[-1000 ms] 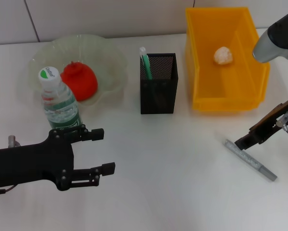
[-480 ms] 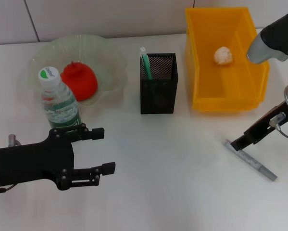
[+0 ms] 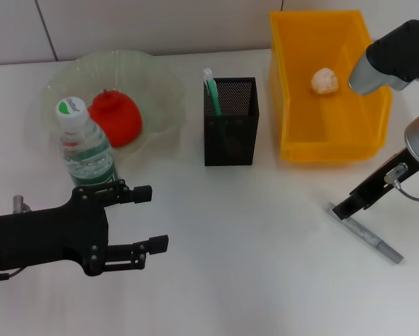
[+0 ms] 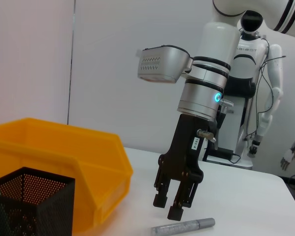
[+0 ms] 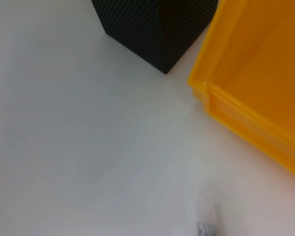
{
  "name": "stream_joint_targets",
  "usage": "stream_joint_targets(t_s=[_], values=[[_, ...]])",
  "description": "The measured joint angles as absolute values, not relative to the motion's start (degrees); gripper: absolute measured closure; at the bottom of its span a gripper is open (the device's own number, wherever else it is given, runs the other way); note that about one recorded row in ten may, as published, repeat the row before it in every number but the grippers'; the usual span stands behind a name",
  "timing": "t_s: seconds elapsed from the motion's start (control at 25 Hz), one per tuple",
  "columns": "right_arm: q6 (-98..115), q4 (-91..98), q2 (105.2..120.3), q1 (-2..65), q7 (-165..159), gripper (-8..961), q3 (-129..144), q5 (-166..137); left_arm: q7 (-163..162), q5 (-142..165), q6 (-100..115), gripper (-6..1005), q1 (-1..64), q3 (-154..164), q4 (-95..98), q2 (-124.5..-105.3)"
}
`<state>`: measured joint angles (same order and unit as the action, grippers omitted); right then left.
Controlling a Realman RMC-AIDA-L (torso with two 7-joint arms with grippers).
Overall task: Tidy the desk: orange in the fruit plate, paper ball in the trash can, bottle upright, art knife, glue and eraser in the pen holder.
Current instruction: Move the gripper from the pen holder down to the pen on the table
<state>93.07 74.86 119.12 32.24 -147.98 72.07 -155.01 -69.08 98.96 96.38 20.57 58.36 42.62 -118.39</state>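
- 2 claws show above the white tabletop [image 3: 265, 266]: the right claw [image 3: 338, 208] hangs low at the right side, the left claw [image 3: 153, 218] sits low at the left front.
- The right claw's fingers [image 4: 173, 212] are parted a little, holding nothing, their tips just above the far end of the grey art knife [image 3: 365, 234]; whether they touch it I cannot tell.
- The art knife lies flat under and nearer than that claw, slanting toward the robot and to its right.
- The yellow trash can [image 3: 293, 105] stands behind the right claw, with the paper ball [image 3: 324, 80] lying inside it.
- The black mesh pen holder [image 3: 229, 133] stands to the left of the right claw and farther back, just beside the trash can, with a green-and-white stick [image 3: 211, 89] leaning in it.
- The left claw is spread wide and grips nothing.
- The bottle [image 3: 85, 150] stands upright just behind the left claw's upper finger, its white cap up.
- The pale green fruit plate [image 3: 157, 77] lies behind the bottle, and the orange [image 3: 116, 117] rests inside it.
- In the left wrist view the right claw points down at the art knife, with the trash can and pen holder in the foreground.
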Motion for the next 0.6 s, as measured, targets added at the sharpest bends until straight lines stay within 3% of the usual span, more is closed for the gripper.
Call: stream_joint_targets(t_s=[0.6], values=[[92.2, 72.73, 119.27, 33.08, -148.04, 405, 74.62, -155.57, -68.39, 98.96, 96.14, 189, 20.48, 58.32, 42.54, -118.39]])
